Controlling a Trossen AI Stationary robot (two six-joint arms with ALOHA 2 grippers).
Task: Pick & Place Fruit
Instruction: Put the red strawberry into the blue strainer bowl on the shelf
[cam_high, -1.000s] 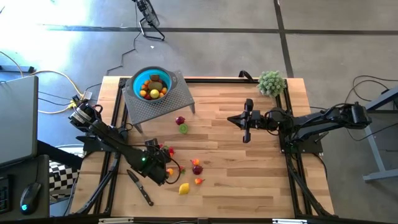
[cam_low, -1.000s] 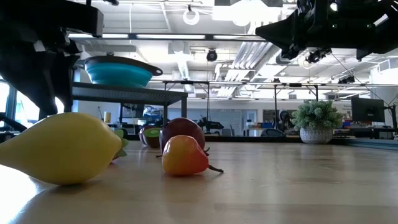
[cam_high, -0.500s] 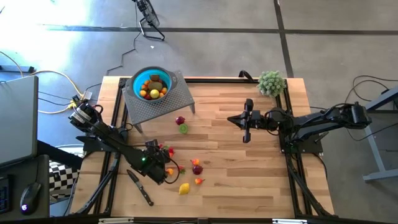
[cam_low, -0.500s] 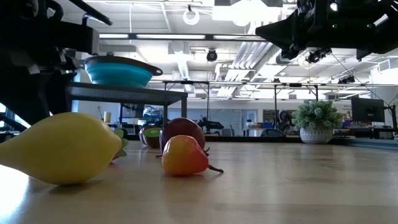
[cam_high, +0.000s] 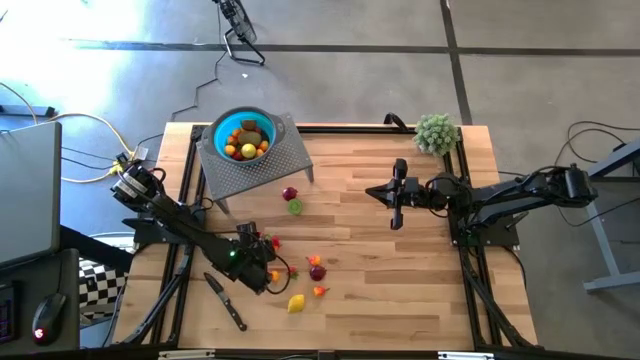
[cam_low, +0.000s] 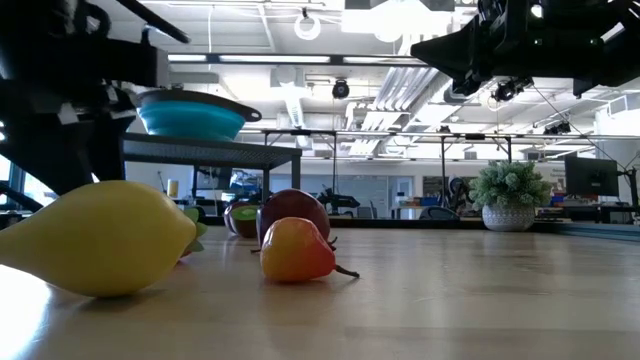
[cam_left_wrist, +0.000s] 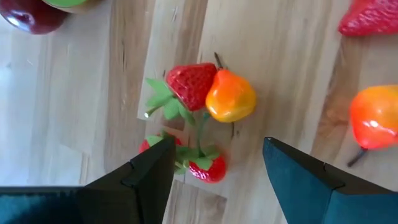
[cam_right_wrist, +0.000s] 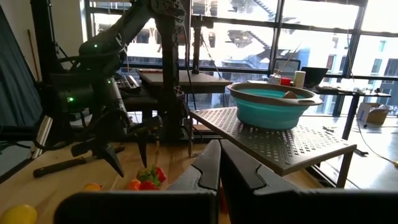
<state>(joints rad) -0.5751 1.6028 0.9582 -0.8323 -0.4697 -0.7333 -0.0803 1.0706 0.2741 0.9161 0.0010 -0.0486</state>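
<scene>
Several small toy fruits lie loose on the wooden table (cam_high: 400, 290). My left gripper (cam_left_wrist: 214, 163) hangs open over a cluster near the table's front left. A small red strawberry (cam_left_wrist: 208, 169) with green leaves lies between its fingers; a bigger strawberry (cam_left_wrist: 191, 84) and an orange fruit (cam_left_wrist: 231, 99) lie just past them. In the high view the left gripper (cam_high: 262, 264) is beside a yellow lemon (cam_high: 296, 302) and a maroon fruit (cam_high: 317, 271). The teal bowl (cam_high: 243, 137) holds several fruits. My right gripper (cam_high: 398, 196) hovers shut over mid-table.
The bowl stands on a grey perforated stand (cam_high: 265, 160) at the far left. A black-handled knife (cam_high: 225, 300) lies near the front left, beside my left arm. A fuzzy green plant ball (cam_high: 436, 132) sits at the far right. A maroon fruit (cam_high: 290, 194) and a lime one (cam_high: 295, 207) lie before the stand.
My left gripper has sunk a little toward the strawberry cluster and stays open. The fruits have not moved.
</scene>
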